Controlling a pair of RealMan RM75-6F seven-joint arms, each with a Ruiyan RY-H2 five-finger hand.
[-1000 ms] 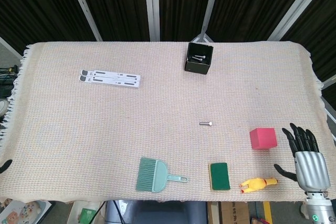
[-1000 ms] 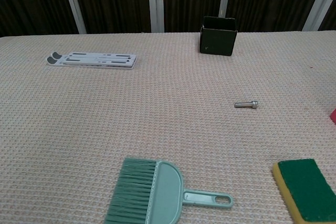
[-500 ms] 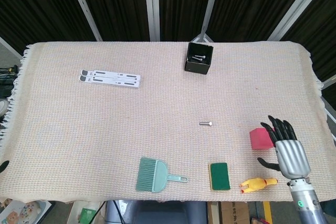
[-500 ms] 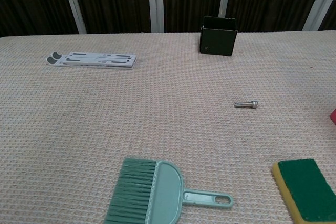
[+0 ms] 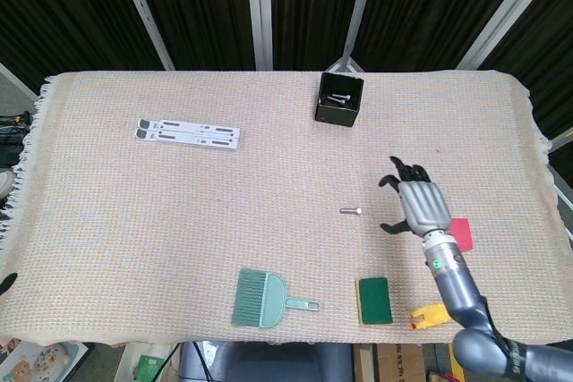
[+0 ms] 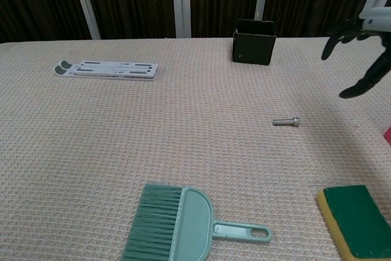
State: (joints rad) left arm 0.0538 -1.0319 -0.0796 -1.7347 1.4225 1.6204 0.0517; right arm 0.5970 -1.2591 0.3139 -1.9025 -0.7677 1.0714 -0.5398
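Note:
My right hand (image 5: 416, 204) hovers over the table with its fingers spread and holds nothing. It is just right of a small silver bolt (image 5: 350, 211) lying on the woven cloth. The chest view has the same hand (image 6: 365, 50) at the upper right, above and right of the bolt (image 6: 286, 122). A red block (image 5: 461, 233) lies right behind the forearm, partly hidden by it. Of my left hand only a dark tip (image 5: 5, 282) shows at the left edge, too little to tell its state.
A black box (image 5: 339, 100) holding bolts stands at the back centre. A white flat stand (image 5: 188, 133) lies far left. Along the near edge are a green brush, a green-and-yellow sponge (image 5: 374, 300) and a yellow rubber chicken (image 5: 430, 314), half under my forearm.
My right hand has moved from the near right edge up and to the left, past the red block, and now shows in the chest view. The objects have not moved.

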